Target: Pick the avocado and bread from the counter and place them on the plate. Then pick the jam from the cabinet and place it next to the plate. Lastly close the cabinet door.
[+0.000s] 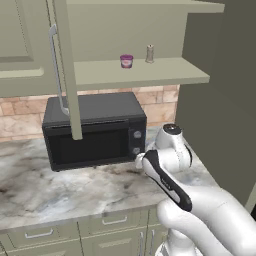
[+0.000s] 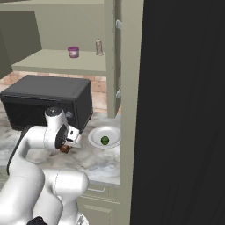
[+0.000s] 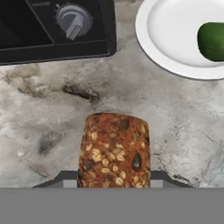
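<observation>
The cabinet (image 1: 125, 45) hangs open above the microwave (image 1: 95, 131), its door (image 1: 67, 70) swung out toward the camera with the long silver handle edge-on, so closing it is still to do. On the cabinet's shelf the purple jam (image 1: 126, 61) stands beside a thin beige shaker (image 1: 149, 53), untouched; fetching it and setting it next to the plate also remains. Down on the marbled worktop (image 1: 45, 185), the white plate (image 2: 97, 136) sits just right of the microwave's front corner, and the avocado (image 2: 105, 140) already lies on it, so that first part looks done. The arm is bent low over the worktop between microwave and plate. In the hand view the seeded bread (image 3: 114, 151) stands upright, close in front of the camera, with the fingers (image 3: 114, 183) drawn narrow against its two sides; I judge they are clamped on it. From the right base view the loaf piece shows as a small brown block under the hand, near the plate but not on it. Whether it is lifted clear of the stone I cannot tell. So roughly a quarter is finished: the bread needs carrying across to the plate, then jam, then door.
</observation>
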